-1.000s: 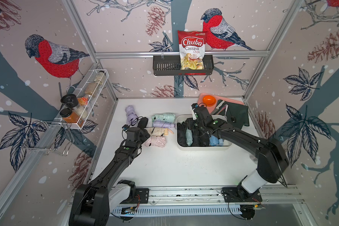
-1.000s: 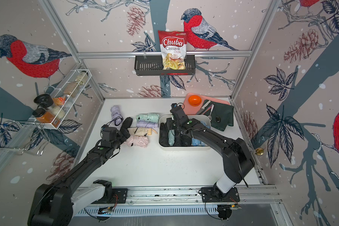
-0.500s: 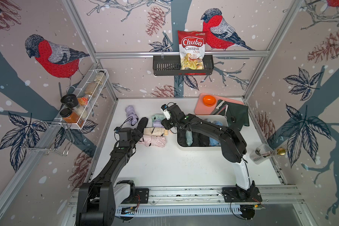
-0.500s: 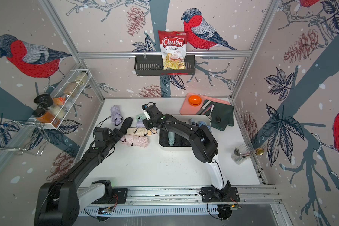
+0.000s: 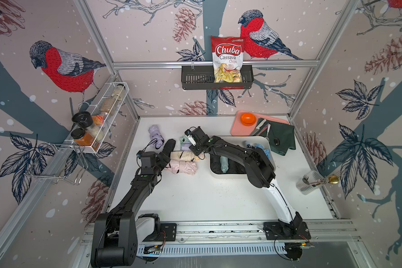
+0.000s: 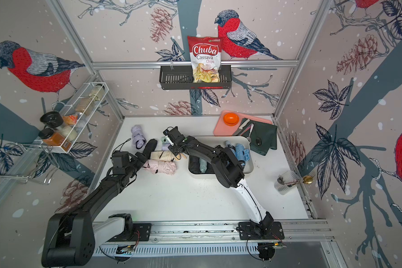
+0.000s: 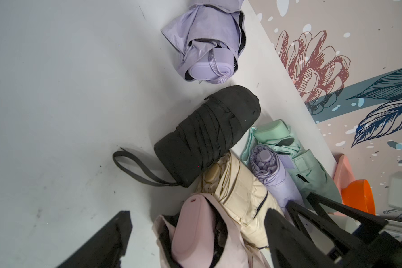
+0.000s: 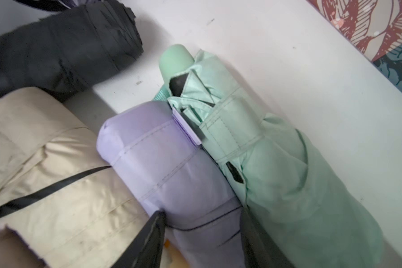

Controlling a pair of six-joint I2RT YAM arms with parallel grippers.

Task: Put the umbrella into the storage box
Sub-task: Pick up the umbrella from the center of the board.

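Right gripper [image 8: 201, 234] straddles the lilac umbrella [image 8: 170, 167] at frame centre, fingers pressing its sides; left gripper [image 7: 195, 243] gapes around the pink umbrella [image 7: 190, 234]; box [image 5: 263, 141] centre-right

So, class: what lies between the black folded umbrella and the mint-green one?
A strip of bare white table separates the black umbrella from the mint-green umbrella; the right wrist view shows this best.

Chips bag [image 5: 228, 59] in black basket [image 5: 195, 80]; orange bowl [image 5: 248, 119] on pink tray [image 5: 237, 130].
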